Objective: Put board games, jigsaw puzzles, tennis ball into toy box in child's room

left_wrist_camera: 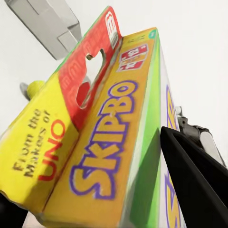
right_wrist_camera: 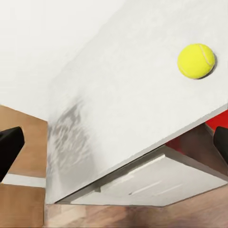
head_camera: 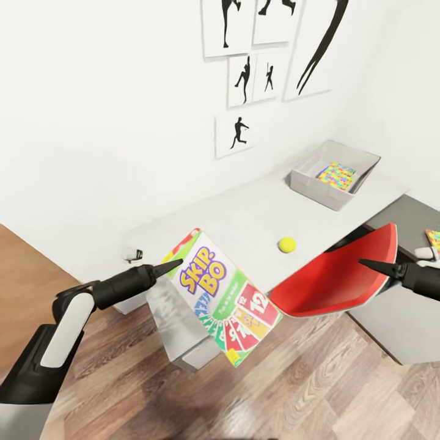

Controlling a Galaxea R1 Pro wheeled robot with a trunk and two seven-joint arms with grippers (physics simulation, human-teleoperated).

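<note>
Skip-Bo box hangs tilted in air off the table's near edge, above wood floor, clamped by L gripper at its top corner; L wrist view shows a dark finger pressed on the box face. R gripper is near a red chair; fingers apart in R wrist view, nothing between. Ball sits on table, well apart from the bin at the far end. Bin holds a multicolour puzzle. Silhouette prints on wall.
</note>
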